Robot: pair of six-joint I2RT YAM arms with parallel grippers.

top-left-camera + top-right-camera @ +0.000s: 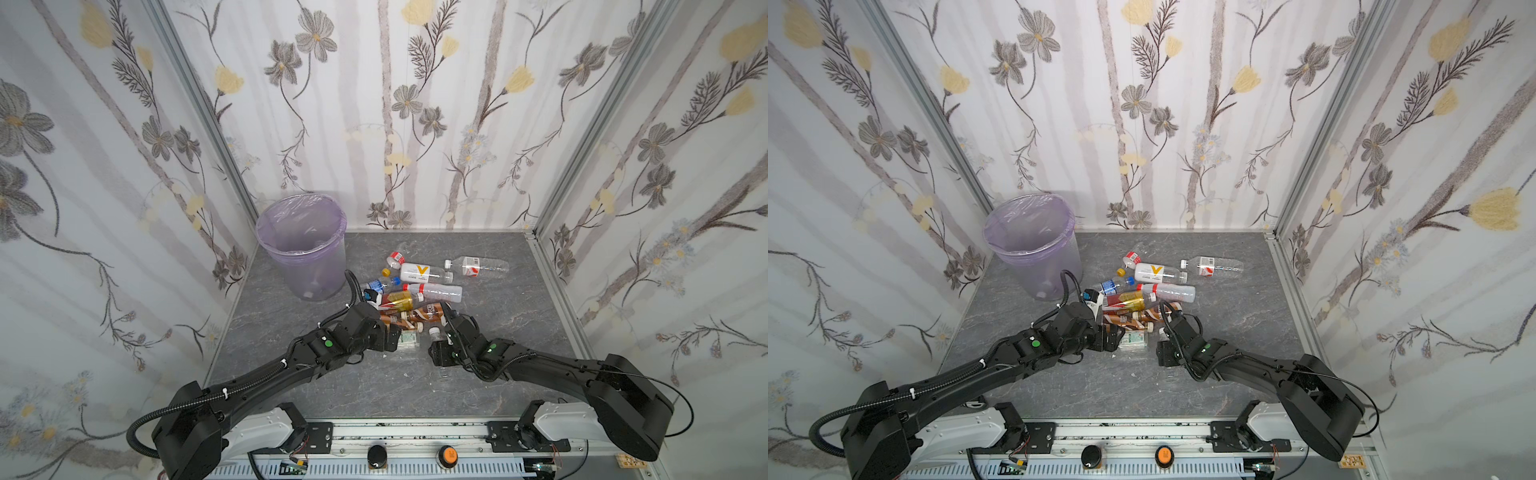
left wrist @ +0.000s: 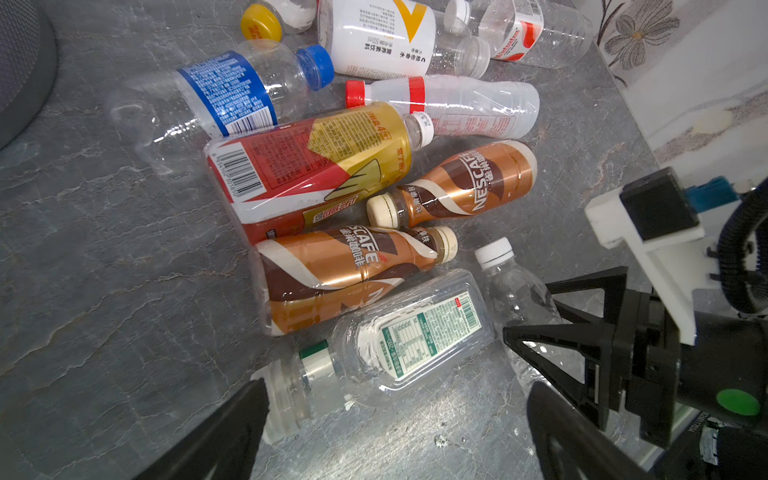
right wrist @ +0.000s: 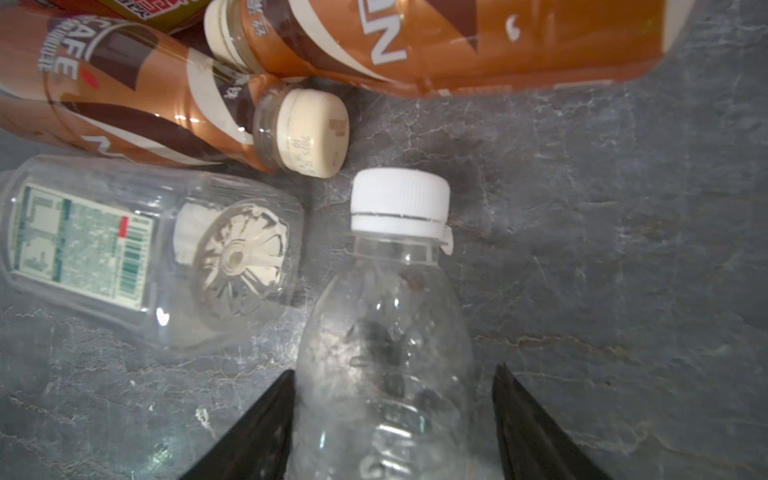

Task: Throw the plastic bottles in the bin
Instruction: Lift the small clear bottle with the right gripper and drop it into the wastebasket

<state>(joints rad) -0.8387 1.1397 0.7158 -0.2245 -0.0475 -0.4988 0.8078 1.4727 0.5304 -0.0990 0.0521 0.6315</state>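
Several plastic bottles lie in a heap mid-table in both top views. The bin (image 1: 320, 274) (image 1: 1054, 270) stands at the back left, lined with a clear bag. My right gripper (image 3: 395, 370) straddles a clear white-capped bottle (image 3: 386, 299) lying on the table. One finger touches its side and the other stands a little off it. My left gripper (image 2: 399, 390) is wide open just above the table. A clear green-labelled bottle (image 2: 415, 336) lies at its fingertips, with its neck beside one finger. Two brown coffee bottles (image 2: 345, 270) and a red-and-gold one (image 2: 316, 166) lie beyond.
More bottles lie farther back: a blue-capped one (image 2: 224, 95), a red-capped one (image 2: 457, 104) and a white one with a yellow mark (image 1: 422, 272). Floral wall panels close in three sides. Bare grey tabletop (image 1: 507, 324) lies right of the heap.
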